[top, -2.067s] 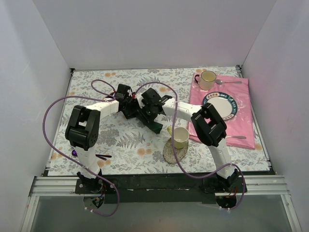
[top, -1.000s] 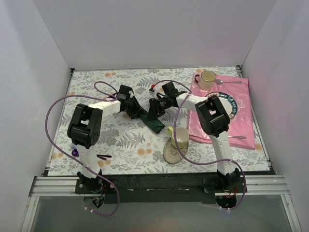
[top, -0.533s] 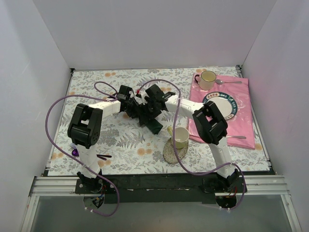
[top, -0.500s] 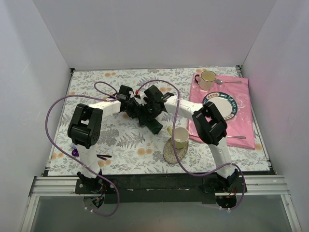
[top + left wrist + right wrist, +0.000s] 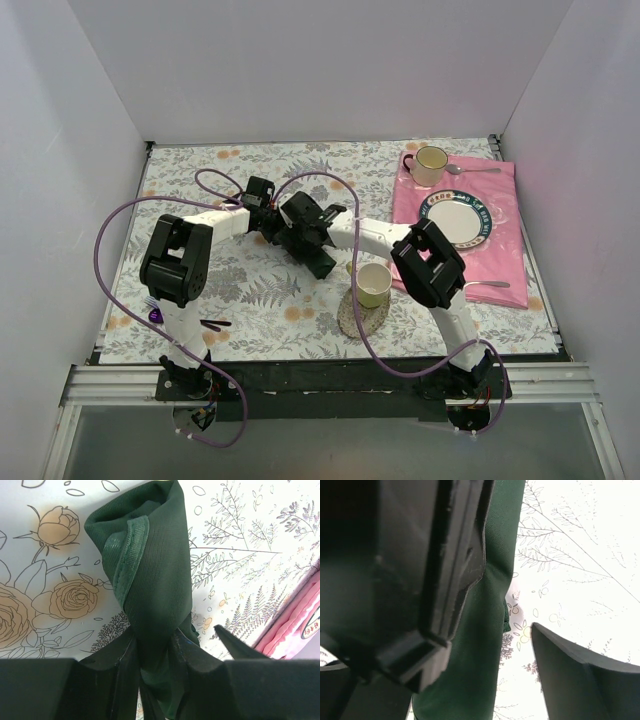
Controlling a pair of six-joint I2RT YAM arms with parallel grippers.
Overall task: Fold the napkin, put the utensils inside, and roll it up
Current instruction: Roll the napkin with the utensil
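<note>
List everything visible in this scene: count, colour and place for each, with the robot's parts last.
napkin: one, dark green, bunched, table centre
pink cloth: one, right side
plate: one, white, blue rim, on pink cloth
mug: one, cream, pink cloth's far corner
spoon: one, silver, beside mug
fork: one, silver, pink cloth's near edge
cup: one, yellow-green, on mat
mat: one, round, speckled
purple-headed utensil: one, near left
left gripper: shut on napkin
right gripper: open, at napkin

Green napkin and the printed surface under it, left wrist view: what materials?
The napkin looks like soft matte fabric: it drapes in folds and has a ribbed stitched hem. The tablecloth is a smooth white sheet with printed flowers and ferns; cloth or vinyl, cannot tell.
</note>
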